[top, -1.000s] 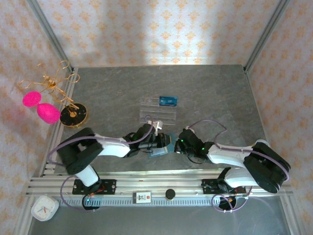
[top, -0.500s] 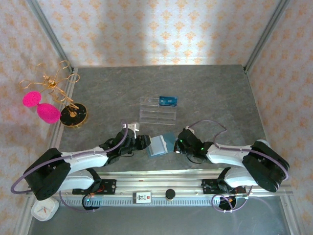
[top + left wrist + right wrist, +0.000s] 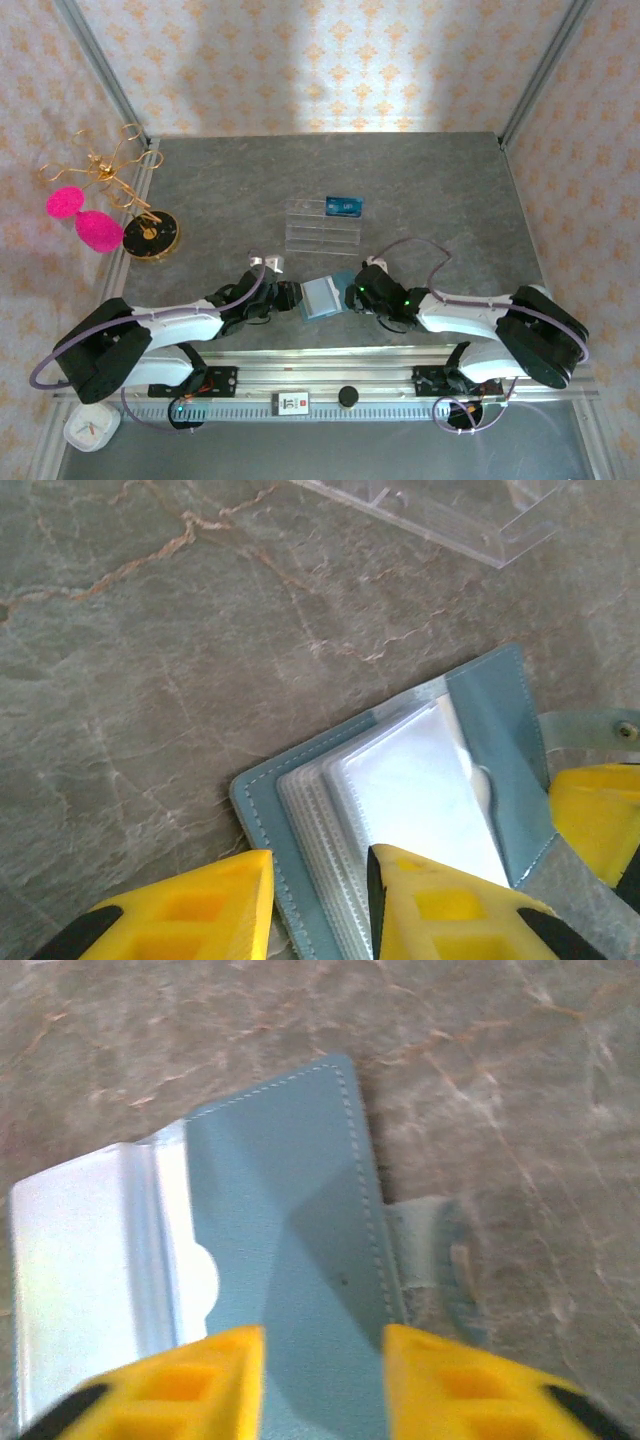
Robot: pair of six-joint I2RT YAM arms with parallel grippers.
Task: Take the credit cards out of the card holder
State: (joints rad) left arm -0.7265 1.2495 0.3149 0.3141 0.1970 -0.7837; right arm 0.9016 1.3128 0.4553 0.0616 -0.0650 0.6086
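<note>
From above, the card holder (image 3: 322,297) is lying open on the grey table (image 3: 200,190), near the front edge, at 6 o'clock from the clear stand (image 3: 322,228). A blue card (image 3: 343,206) is resting on the stand's far step, well apart from the holder. The left gripper (image 3: 290,298) is sitting at the holder's 9 o'clock side and the right gripper (image 3: 352,295) at its 3 o'clock side.

The wrist cameras are giving what the top view is hiding. The left gripper (image 3: 320,910) is standing with its jaws moderately wide, holding nothing. One finger is over the bare table and the other over the clear sleeves (image 3: 410,780). A yellow finger (image 3: 595,810) of the other arm is showing at 3 o'clock. The right gripper (image 3: 325,1380) is also keeping its jaws apart, above the teal flap (image 3: 290,1210). The snap tab (image 3: 440,1250) is sticking out at 3 o'clock. I cannot tell if a card is sitting inside the sleeves.

Compared with half a second ago, the right gripper is lying closer to the holder, and the holder is looking narrower from above. The blue card is lying in the same place.
</note>
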